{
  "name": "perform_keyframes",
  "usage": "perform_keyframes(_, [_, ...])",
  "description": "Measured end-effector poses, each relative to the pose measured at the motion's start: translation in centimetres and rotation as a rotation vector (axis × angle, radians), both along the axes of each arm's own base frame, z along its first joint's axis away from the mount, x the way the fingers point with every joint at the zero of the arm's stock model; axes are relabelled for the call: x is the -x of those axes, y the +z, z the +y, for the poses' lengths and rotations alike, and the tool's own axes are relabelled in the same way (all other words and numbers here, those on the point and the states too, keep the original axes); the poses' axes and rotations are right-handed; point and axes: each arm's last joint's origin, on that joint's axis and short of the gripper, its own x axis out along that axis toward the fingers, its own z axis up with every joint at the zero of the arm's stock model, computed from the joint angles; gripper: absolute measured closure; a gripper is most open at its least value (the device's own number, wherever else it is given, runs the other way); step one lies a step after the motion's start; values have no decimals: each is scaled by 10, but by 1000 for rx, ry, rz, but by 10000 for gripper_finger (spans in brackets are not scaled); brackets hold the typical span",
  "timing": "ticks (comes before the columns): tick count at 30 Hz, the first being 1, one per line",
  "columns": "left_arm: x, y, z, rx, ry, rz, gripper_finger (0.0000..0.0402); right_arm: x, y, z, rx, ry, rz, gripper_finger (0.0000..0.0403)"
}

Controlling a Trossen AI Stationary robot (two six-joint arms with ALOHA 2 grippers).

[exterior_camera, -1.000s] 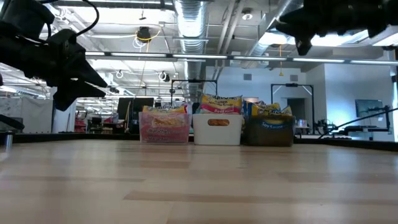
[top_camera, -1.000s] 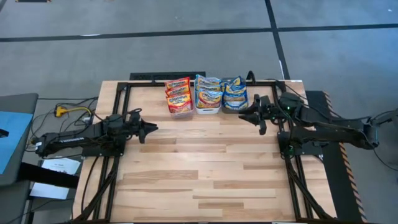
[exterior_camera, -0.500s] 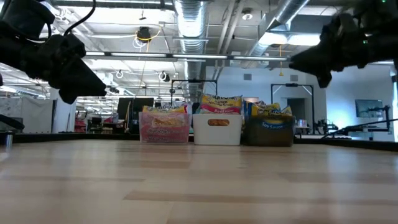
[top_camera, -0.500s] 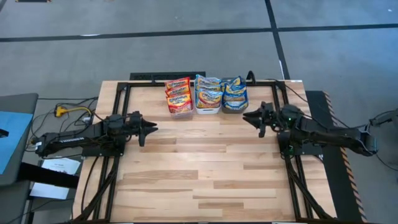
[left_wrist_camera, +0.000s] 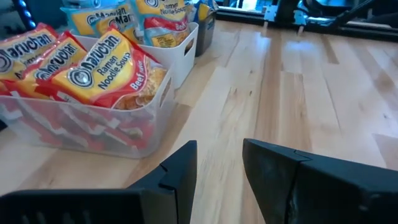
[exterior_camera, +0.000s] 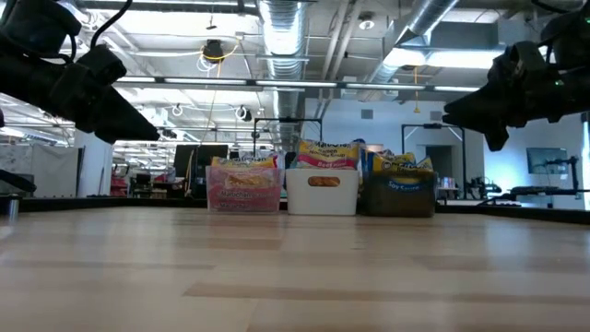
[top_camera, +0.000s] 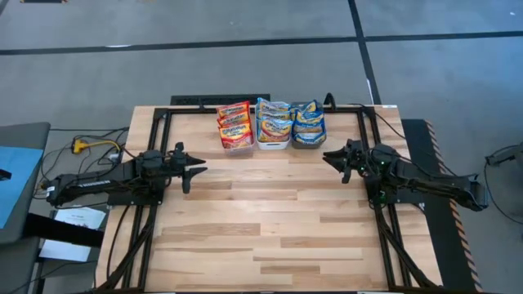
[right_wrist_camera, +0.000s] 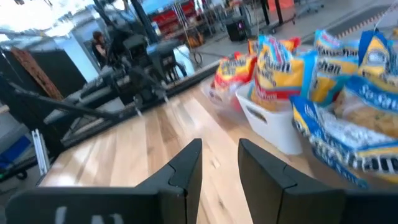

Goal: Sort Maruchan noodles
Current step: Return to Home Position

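Here, the left tool (top_camera: 198, 169) hangs above the left edge of the surface (top_camera: 261, 220), pointing inward. Its fingers (left_wrist_camera: 177, 177) are parted by only a narrow gap, holding and touching nothing. The right tool (top_camera: 329, 157) hangs above the right side of the surface, just beside the bins, pointing toward the left arm; its fingers are also narrowly apart and empty.

The Maruchan noodles (top_camera: 234, 126) all sit in three bins lined up side by side at the middle of the far edge. Red-banded packets fill the clear bin (left_wrist_camera: 93, 134), and others fill the white bin (exterior_camera: 323, 194) and the dark-grey bin (exterior_camera: 398, 198). The packets stand on edge, one behind another. They lean a little, their printed faces turned to the near edge and their width running along the far edge.
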Motion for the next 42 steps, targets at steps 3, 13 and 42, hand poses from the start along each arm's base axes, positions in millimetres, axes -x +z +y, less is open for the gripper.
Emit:
perform_keyframes(3, [0,0,0,-47,-9,15,283,1,-1,0,7,1,10,275])
perform_keyframes(13, [0,0,0,-92,-21,30,283,0,-13,0,-67,-10,126,275])
perform_keyframes(42, [0,0,0,-89,-24,29,283,-3,-22,-2,-100,-20,207,275])
